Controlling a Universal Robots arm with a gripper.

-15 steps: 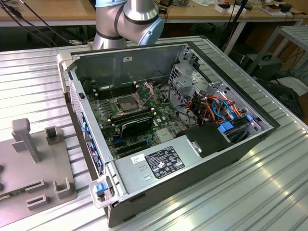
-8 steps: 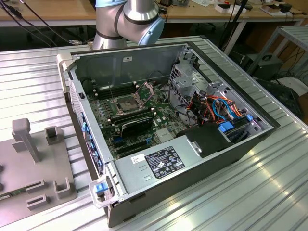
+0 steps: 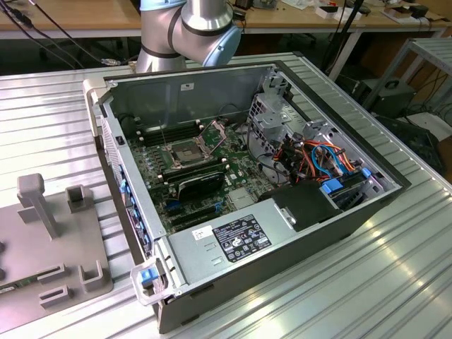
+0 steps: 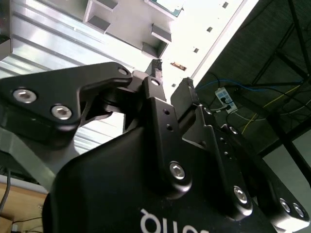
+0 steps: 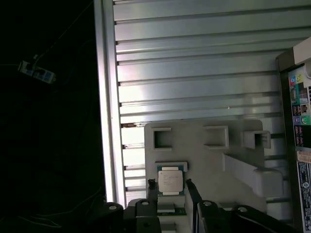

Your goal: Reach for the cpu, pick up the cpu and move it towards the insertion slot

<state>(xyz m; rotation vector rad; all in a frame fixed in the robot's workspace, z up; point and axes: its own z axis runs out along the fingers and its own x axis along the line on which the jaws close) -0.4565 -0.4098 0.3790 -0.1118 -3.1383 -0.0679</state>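
In the first wrist view the cpu (image 5: pixel 170 180), a small silvery square chip, lies flat in a pocket of a grey fixture plate (image 5: pixel 204 155). My gripper (image 5: pixel 171 193) hangs above it and is open; its two dark fingertips (image 5: pixel 152 190) line up with either side of the chip and nothing is between them. The second wrist view shows the gripper (image 4: pixel 171 81) from behind, its fingers (image 4: pixel 155 77) apart over the same plate (image 4: pixel 121 19). In the exterior view the insertion slot (image 3: pixel 180 152) sits on the green board inside the opened computer case, its metal load plate (image 3: pixel 214 131) hinged up.
The computer case (image 3: pixel 282 240) lies open on a ribbed aluminium table (image 3: pixel 395 282), with a black card (image 3: pixel 201 183), cables and a drive cage (image 3: pixel 272 116) near the slot. The fixture plate (image 3: pixel 49 247) with upright posts stands at the exterior view's left. The arm (image 3: pixel 191 21) rises behind the case.
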